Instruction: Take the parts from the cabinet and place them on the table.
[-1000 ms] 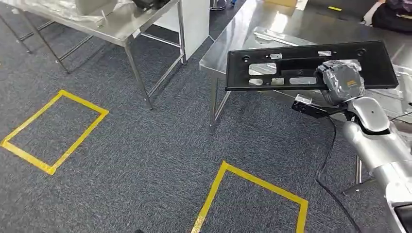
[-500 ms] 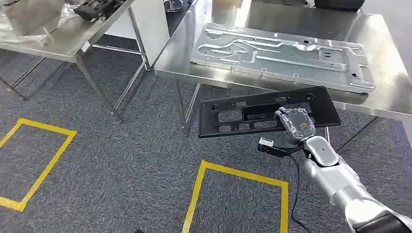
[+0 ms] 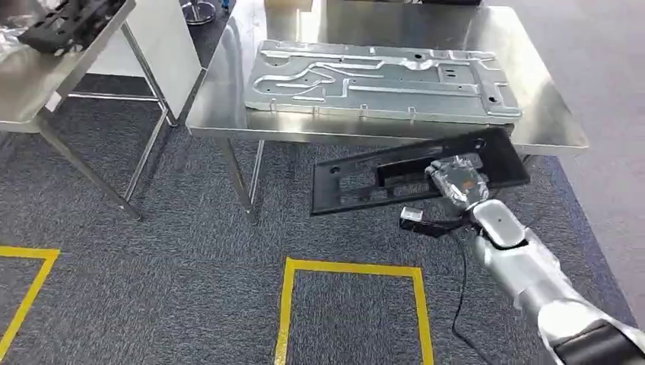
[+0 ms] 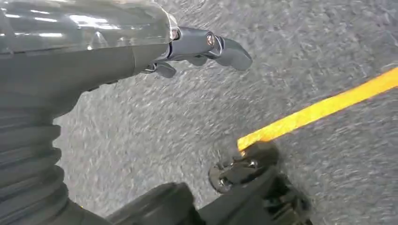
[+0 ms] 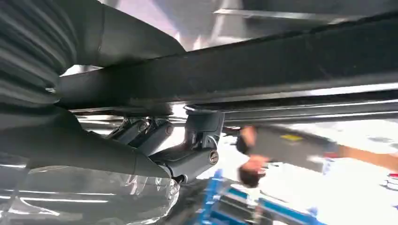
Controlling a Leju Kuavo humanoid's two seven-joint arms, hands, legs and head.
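Note:
My right hand grips a long black plastic panel with rectangular cut-outs, held flat and a little below the near edge of the steel table. In the right wrist view the panel crosses the picture as a dark bar with the fingers hooked around it. A large silver stamped metal plate lies on the table. My left hand hangs over the grey carpet with nothing in it, its fingers loosely curved.
A second steel table stands at the left with a black part on it. Yellow tape squares mark the carpet in front of the table. A person appears blurred in the right wrist view.
The whole view has swung, so the table with the silver plate now stands squarely ahead. My right hand still holds the black panel, now close under the table's near edge.

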